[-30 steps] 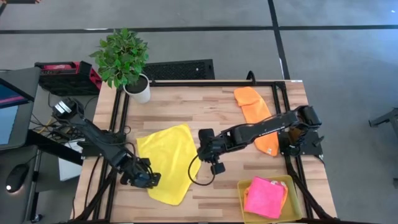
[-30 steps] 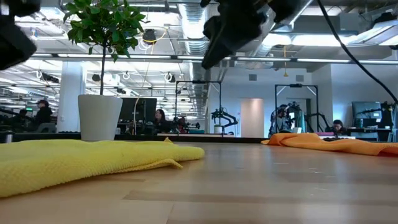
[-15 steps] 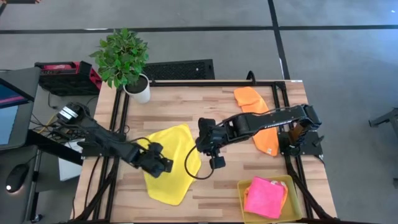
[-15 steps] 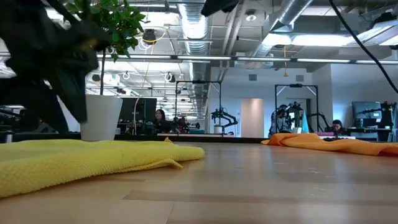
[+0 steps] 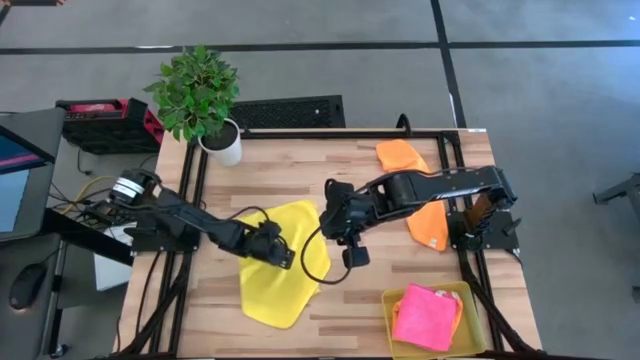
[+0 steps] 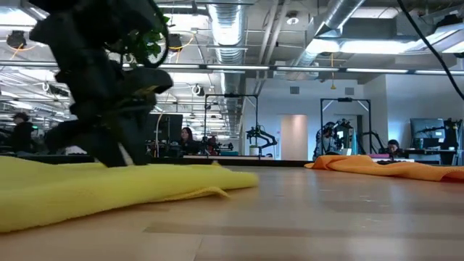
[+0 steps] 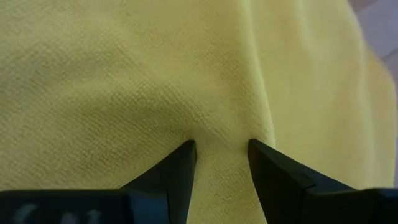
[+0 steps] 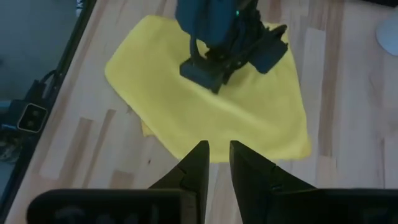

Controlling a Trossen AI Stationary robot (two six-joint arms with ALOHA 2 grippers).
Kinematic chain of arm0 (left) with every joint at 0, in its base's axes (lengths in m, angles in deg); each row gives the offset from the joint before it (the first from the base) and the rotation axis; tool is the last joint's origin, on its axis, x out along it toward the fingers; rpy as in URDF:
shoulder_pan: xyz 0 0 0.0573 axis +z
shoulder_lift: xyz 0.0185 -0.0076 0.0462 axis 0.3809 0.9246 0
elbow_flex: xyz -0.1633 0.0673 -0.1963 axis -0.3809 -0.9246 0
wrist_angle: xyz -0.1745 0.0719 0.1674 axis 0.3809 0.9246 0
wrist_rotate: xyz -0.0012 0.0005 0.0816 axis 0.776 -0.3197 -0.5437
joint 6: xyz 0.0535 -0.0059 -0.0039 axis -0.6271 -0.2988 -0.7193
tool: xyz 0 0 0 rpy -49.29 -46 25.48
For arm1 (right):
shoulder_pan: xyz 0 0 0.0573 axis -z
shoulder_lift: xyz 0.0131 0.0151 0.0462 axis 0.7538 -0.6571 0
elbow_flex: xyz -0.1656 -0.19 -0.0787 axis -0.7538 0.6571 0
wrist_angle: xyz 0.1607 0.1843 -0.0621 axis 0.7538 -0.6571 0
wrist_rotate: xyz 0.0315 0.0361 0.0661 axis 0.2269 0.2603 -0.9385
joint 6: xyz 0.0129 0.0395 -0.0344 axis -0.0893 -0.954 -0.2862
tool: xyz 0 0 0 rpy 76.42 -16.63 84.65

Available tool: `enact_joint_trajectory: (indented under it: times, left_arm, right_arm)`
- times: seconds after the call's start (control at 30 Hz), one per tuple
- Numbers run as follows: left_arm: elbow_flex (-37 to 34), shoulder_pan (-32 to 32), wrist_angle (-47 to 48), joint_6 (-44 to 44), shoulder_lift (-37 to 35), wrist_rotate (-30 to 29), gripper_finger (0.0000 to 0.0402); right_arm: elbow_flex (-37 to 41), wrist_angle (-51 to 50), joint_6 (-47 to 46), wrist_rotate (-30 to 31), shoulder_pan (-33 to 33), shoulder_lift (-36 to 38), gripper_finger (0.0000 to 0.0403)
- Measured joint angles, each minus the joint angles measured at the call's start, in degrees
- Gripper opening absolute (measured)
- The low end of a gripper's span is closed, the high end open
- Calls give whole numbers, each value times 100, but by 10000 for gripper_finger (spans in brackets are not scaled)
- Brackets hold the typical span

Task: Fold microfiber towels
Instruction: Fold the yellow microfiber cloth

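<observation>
Yellow microfiber towel [image 5: 283, 270] lies under the left gripper [image 7: 222, 152], whose partly open fingers press into it, probably to grip the cloth.

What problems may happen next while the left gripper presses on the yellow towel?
1. The left gripper stands open, its fingers pressed into the yellow towel with a ridge of cloth between them. Sliding further may bunch the cloth instead of folding it.
2. The right gripper hovers beside the same towel, near the left arm, so the arms might collide.
3. The towel's edge lies near the table's front edge and could slip over.
</observation>
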State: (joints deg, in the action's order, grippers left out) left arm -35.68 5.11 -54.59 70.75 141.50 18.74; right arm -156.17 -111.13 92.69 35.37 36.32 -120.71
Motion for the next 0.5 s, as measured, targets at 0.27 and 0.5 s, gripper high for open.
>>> enact_joint_trajectory:
  times: [0.27,0.5]
  left_arm:
    - [-28,796,-602,-1122,40,-325,148]
    - [-53,1259,-668,-1495,-345,109,148]
  right_arm:
    - [-285,-168,-17,1,0,0,86]
    - [-330,-244,27,6,49,2,86]
